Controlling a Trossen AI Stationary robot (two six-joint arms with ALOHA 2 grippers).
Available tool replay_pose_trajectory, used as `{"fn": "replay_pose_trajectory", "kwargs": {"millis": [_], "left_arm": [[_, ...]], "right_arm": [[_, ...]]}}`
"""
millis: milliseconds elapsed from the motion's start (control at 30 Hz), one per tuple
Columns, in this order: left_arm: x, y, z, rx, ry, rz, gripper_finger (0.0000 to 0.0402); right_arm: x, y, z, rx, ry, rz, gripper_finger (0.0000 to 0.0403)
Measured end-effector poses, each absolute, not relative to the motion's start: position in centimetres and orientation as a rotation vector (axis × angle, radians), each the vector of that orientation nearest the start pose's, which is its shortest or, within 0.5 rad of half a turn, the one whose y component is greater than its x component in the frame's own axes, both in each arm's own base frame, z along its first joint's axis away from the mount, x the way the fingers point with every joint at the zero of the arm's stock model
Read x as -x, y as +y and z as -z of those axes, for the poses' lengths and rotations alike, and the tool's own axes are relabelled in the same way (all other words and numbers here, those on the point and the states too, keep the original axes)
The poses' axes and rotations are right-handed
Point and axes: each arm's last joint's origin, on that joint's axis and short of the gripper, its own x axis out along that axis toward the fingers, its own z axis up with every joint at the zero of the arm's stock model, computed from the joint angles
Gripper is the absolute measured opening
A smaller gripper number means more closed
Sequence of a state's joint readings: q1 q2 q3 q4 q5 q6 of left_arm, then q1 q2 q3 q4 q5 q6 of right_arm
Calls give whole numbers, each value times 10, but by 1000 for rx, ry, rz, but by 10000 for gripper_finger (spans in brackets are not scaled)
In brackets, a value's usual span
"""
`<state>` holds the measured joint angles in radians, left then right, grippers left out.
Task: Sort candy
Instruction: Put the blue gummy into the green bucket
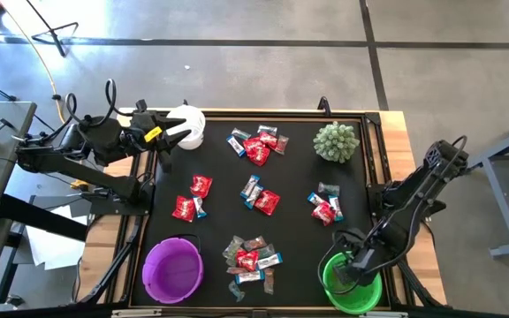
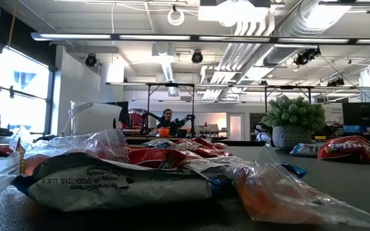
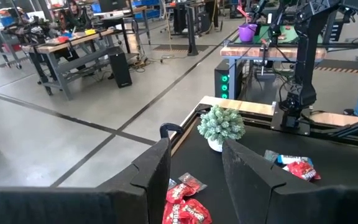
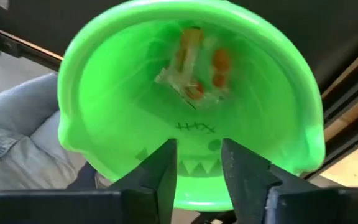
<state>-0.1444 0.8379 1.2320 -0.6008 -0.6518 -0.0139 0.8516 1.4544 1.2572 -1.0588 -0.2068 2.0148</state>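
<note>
A foreground candy wrapper (image 2: pixel 117 183) (low view, upside down) bears small print, roughly "U.S."; nothing else reads.

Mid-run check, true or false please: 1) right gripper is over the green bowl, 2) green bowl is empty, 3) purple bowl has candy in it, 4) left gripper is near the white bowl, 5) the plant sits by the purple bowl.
1) True: the right gripper hangs over the green bowl.
2) False: a clear-wrapped candy lies in it.
3) False: the purple bowl looks empty.
4) True: the left gripper is at the white bowl.
5) False: the plant stands in the far right corner.
</note>
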Motion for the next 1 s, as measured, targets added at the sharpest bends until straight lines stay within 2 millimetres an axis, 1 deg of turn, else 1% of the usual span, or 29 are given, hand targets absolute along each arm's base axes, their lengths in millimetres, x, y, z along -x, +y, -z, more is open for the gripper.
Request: {"fn": "replay_pose_trajectory", "kwargs": {"millis": [167, 367, 533, 633, 733, 900, 933, 1000], "left_arm": [[-137, -2, -431, -86, 194, -506, 131], [-136, -1, -433, -89, 175, -547, 131], [-136, -1, -433, -85, 167, -548, 131], [-136, -1, -433, -85, 166, -550, 131], [-136, 0, -433, -85, 167, -555, 131], [-136, 4, -433, -81, 168, -587, 131], [-136, 5, -433, -81, 168, -594, 131], [-136, 7, -433, -80, 169, -607, 131]], "right_arm": [[-178, 202, -285, -1130, 1506, 583, 128], [-189, 184, -283, -998, 1399, 587, 118], [-200, 170, -283, -921, 1393, 543, 116], [-205, 161, -283, -841, 1393, 512, 116], [-203, 144, -281, -715, 1380, 623, 116], [-198, 104, -283, -501, 1293, 962, 116], [-199, 97, -284, -486, 1268, 1003, 116], [-204, 84, -282, -452, 1260, 1006, 116]]}}
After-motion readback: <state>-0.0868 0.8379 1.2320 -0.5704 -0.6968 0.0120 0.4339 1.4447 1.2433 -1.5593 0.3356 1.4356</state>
